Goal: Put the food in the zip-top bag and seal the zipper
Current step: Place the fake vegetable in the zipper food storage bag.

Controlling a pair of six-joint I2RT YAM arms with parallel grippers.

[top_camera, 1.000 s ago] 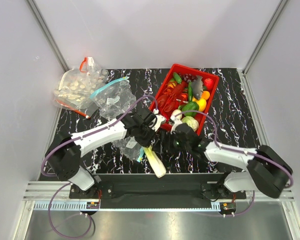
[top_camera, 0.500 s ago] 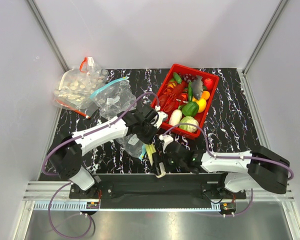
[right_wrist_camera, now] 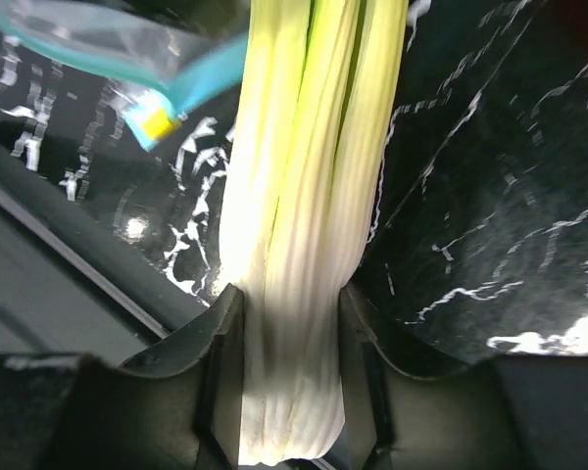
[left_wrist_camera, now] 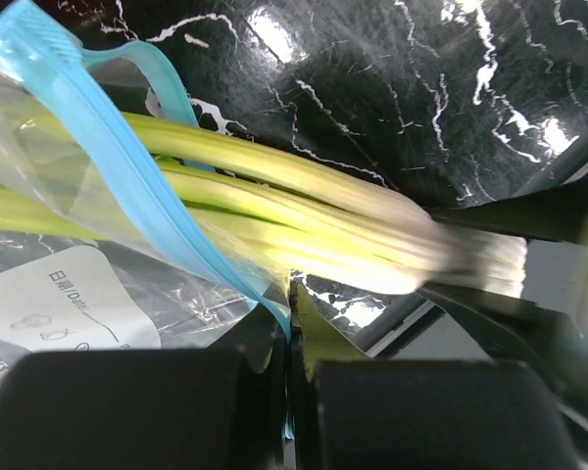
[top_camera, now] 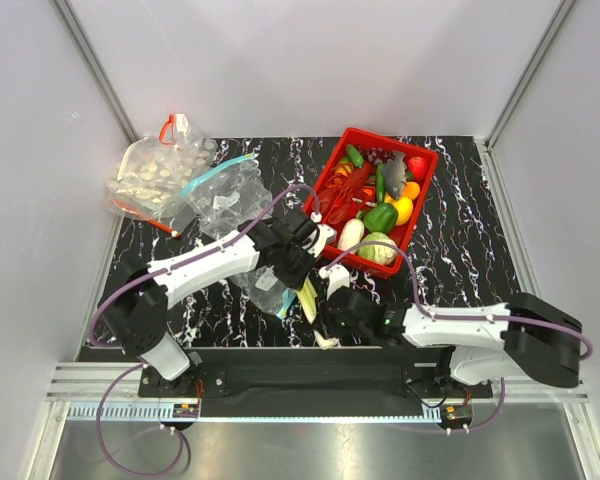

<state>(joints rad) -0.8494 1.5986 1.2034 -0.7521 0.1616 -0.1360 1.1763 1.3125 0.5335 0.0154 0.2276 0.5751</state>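
The leek (top_camera: 308, 303) lies near the table's front edge. Its green leaves are inside the mouth of the clear zip-top bag (top_camera: 232, 203). My left gripper (top_camera: 296, 262) is shut on the teal-blue zipper (left_wrist_camera: 142, 201) at the bag's mouth edge, with the jaws pinched on the strip (left_wrist_camera: 292, 328). The leek (left_wrist_camera: 304, 211) passes under that strip, beside the white label (left_wrist_camera: 69, 308). My right gripper (top_camera: 330, 322) is shut on the leek's white stalk end (right_wrist_camera: 299, 255), gripper (right_wrist_camera: 289, 372), with a finger (right_wrist_camera: 220, 343) on each side. A white oval piece (top_camera: 351, 234) lies in the red basket.
The red basket (top_camera: 426, 158) at the back right holds a grey fish, red, yellow and green toy produce. A second clear bag with a red zipper (top_camera: 148, 178) lies at the back left. The black base rail (top_camera: 310, 372) runs just in front of the leek's stalk end.
My right gripper came from beside the basket to the front edge and closed on the leek's white end. The leek has shifted slightly toward the bag. My left gripper keeps its hold.
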